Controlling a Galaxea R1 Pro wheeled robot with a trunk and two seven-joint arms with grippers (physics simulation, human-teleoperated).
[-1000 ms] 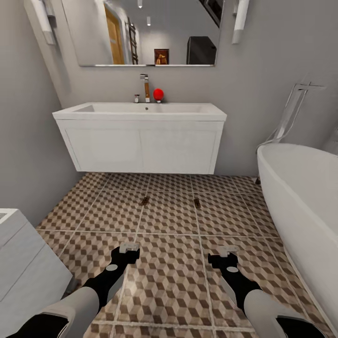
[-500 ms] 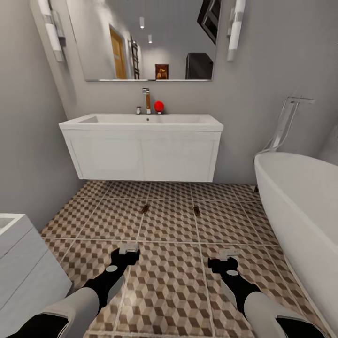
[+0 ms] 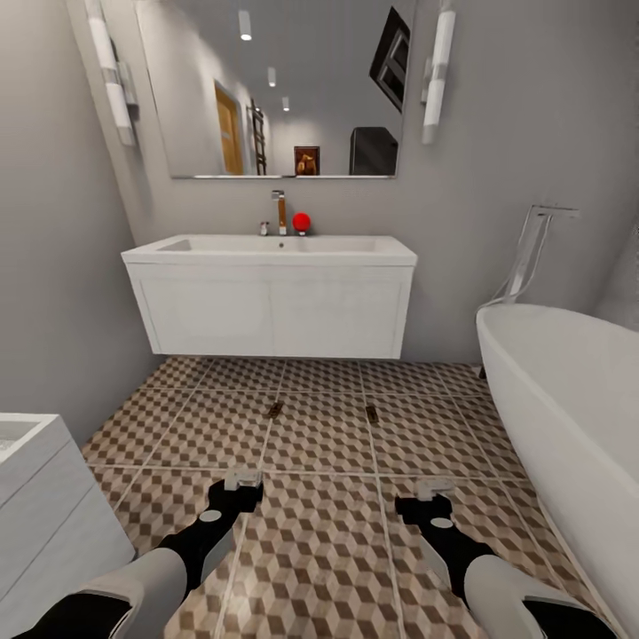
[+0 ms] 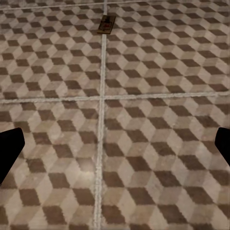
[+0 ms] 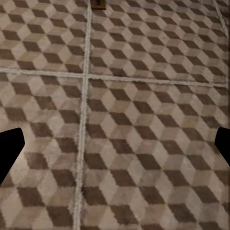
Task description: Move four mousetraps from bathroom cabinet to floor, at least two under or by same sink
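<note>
Head view shows the whole scene lower and smaller than one second ago: more of the mirror point(image 3: 275, 89) and wall lamps is exposed, and the white rectangular basin on its wall-hung two-door vanity point(image 3: 271, 297) sits further down the frame. This is camera motion, consistent with the robot backing off or raising its head; the objects themselves keep their places on the tiles.

Two small flat tan wooden mousetraps lie on the brown, beige and cream cube-patterned tile floor point(image 3: 319, 532) just in front of the vanity: one left point(image 3: 276, 409), one right point(image 3: 372, 414), well apart from each other. The left wrist view picks up a trap point(image 4: 107, 24) ahead of the left gripper; the right wrist view catches the edge of one point(image 5: 98, 4).

The left gripper point(image 3: 242, 480) and the right gripper point(image 3: 435, 487) hang low over the floor, short of the traps. In both wrist views the dark fingertips point(image 4: 9, 148) point(image 5: 9, 146) stand wide apart at the frame edges with nothing between them.

Assessment: two traps appear placed next to the sink, which likely satisfies the sink condition. Two traps remain to be fetched from the cabinet.
</note>
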